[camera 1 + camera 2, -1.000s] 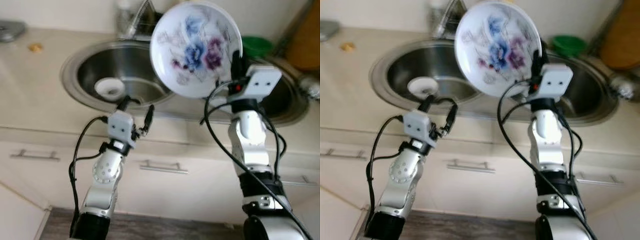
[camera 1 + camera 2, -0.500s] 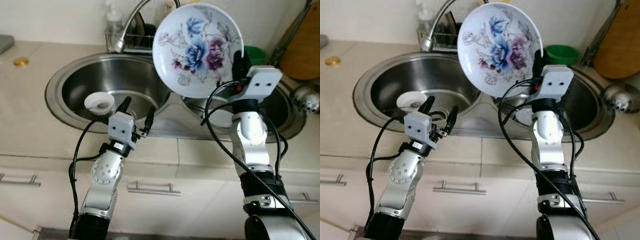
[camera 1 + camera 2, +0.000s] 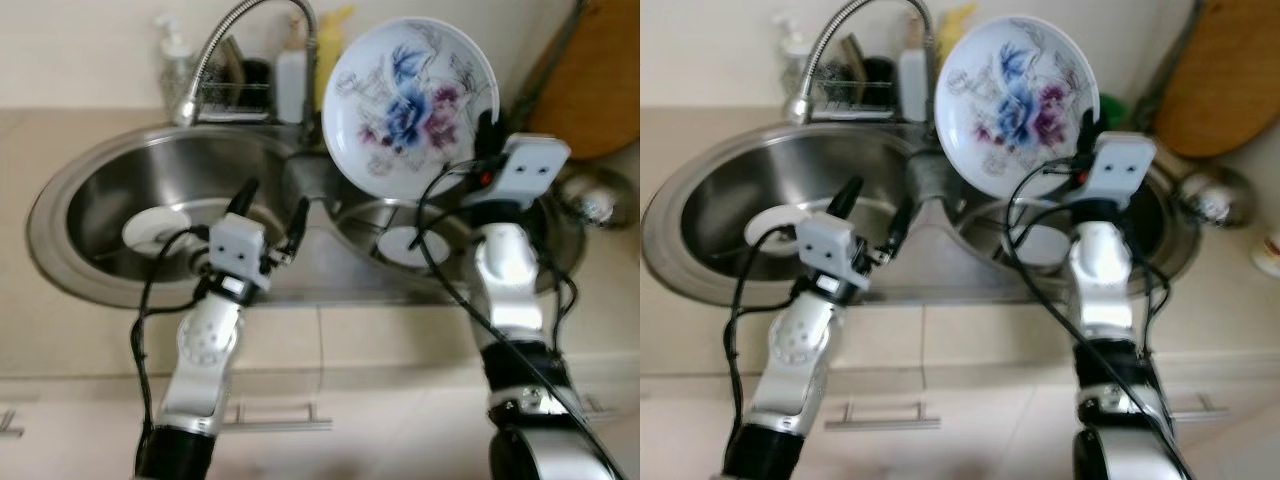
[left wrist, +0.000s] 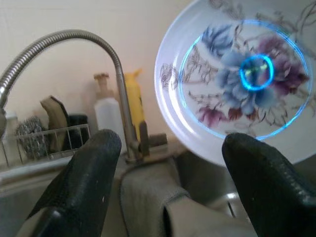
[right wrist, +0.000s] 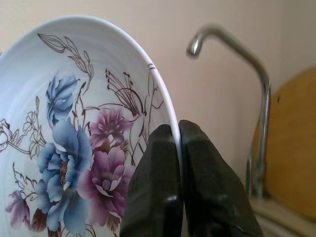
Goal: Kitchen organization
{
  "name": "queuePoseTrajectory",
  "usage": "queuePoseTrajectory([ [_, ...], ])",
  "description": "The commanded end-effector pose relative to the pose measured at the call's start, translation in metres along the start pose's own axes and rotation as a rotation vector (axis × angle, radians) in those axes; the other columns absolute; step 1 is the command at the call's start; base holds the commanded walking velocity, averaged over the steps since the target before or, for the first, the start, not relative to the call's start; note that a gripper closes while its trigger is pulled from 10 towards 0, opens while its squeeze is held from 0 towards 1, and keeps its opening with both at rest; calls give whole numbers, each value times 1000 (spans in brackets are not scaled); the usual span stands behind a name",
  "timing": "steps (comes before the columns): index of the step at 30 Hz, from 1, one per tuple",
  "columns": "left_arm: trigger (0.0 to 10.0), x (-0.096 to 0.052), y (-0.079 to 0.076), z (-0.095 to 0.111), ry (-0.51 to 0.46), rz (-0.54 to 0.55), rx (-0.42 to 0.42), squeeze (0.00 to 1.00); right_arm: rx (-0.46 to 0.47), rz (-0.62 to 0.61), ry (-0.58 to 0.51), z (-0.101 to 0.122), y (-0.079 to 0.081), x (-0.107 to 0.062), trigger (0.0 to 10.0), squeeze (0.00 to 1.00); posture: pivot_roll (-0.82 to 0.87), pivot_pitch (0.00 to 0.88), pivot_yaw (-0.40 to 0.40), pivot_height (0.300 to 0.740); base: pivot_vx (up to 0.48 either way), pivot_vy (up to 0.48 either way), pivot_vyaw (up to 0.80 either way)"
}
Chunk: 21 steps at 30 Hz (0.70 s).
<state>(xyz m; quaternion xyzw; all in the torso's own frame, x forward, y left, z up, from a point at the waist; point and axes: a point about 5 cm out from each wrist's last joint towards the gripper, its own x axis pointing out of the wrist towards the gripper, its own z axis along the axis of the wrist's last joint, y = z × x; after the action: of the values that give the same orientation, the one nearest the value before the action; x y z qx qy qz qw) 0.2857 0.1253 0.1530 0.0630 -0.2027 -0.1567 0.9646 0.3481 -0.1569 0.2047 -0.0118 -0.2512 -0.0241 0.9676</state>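
We hold the floral plate [image 3: 412, 108] upright w/ our right gripper [image 3: 487, 135], fingers pinched tight on its rim, above the sink's right basin [image 3: 450, 235]. The plate sits just right of the faucet [image 3: 250, 45], its painted face toward us. Our left gripper [image 3: 270, 205] hovers over the divider btwn the two basins, fingers [image 4: 84, 182] spread apart, holding nothing. Left of the faucet's base, a wire caddy [image 3: 235, 95] w/ a soap bottle [image 3: 178, 55]. A white bowl [image 3: 155, 228] lies in the left basin [image 3: 100, 200]. A wooden board [image 3: 590, 85] leans on the wall, well right of the faucet
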Motion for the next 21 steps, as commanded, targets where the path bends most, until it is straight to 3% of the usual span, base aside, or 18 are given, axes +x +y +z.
queuePoseTrajectory([
  [1, 10000, -4, -2, -7, 34, -3, -14, 0, -21, -18, 16, 0, -3, 5, 0, 0, 15, 0, -66, 740, 0, 0, 0],
  [2, 10000, -4, -2, -6, 35, -3, -13, 0, -41, -17, 43, -3, -4, 5, 0, 0, 16, 0, -66, 740, 0, 0, 0],
  [3, 10000, -4, -2, -6, 37, -4, -12, 0, -64, 1, 105, -12, -3, 5, 3725, 0, 16, 0, -66, 740, 0, 0, 0],
  [4, 10000, -4, -2, -6, 37, -4, -12, 0, -69, 12, 137, -16, -3, 4, 3725, 0, 16, 0, -66, 740, 0, 0, 0],
  [5, 10000, -4, -2, -6, 38, -4, -12, 0, -85, 16, 168, -20, -3, 3, 8627, 0, 16, 0, -66, 740, 0, 0, 0],
  [6, 10000, -4, -2, -7, 38, -5, -11, 0, -109, 10, 215, -27, -4, 2, 10000, 0, 16, 0, -66, 740, 0, 0, 0],
  [16, 10000, -4, -3, -7, 36, -9, -13, 0, -249, 92, 447, -58, 0, -10, 10000, 0, 15, 0, -66, 740, 0, 0, 0],
  [21, 10000, -4, -3, -7, 39, -11, -12, 0, -270, 166, 537, -70, 7, -19, 10000, 0, 14, 0, -66, 740, 0, 0, 0],
])
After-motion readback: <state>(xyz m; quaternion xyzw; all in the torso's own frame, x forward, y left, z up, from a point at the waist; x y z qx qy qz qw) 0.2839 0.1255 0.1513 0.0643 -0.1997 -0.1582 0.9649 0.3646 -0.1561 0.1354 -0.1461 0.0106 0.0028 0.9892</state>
